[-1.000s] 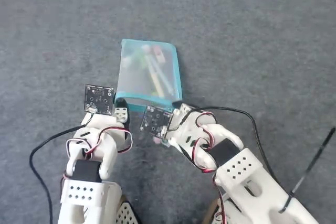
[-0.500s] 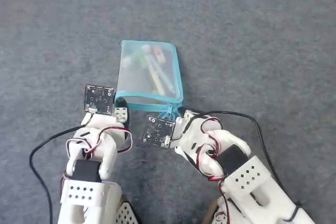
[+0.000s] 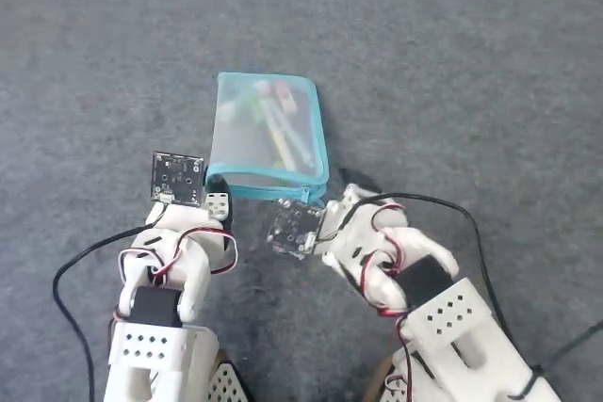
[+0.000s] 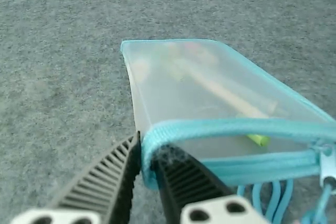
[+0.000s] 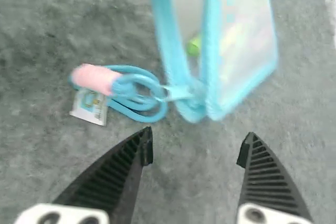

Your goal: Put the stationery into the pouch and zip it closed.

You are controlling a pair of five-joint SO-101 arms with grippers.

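A translucent pouch (image 3: 267, 134) with teal trim lies on the grey mat, and several pens and other stationery (image 3: 280, 127) show through its side. My left gripper (image 4: 148, 157) is shut on the pouch's near left corner (image 3: 219, 191). The teal zip runs along the near edge, and its slider (image 5: 174, 94) sits at the right end. A teal cord loop with a pink tag (image 5: 94, 77) and a white label (image 5: 89, 106) lies on the mat beside the slider. My right gripper (image 5: 198, 140) hangs open just short of that corner, holding nothing.
Grey carpet-like mat (image 3: 471, 91) stretches on all sides of the pouch, ending at a pale wall strip at the far edge. Both arms' cables (image 3: 85, 261) trail near the front. The right arm (image 3: 396, 270) stands close beside the left arm.
The right arm has shifted slightly to the right beside the pouch's near right corner, leaving the cord on the mat. The left gripper and the pouch have stayed put.
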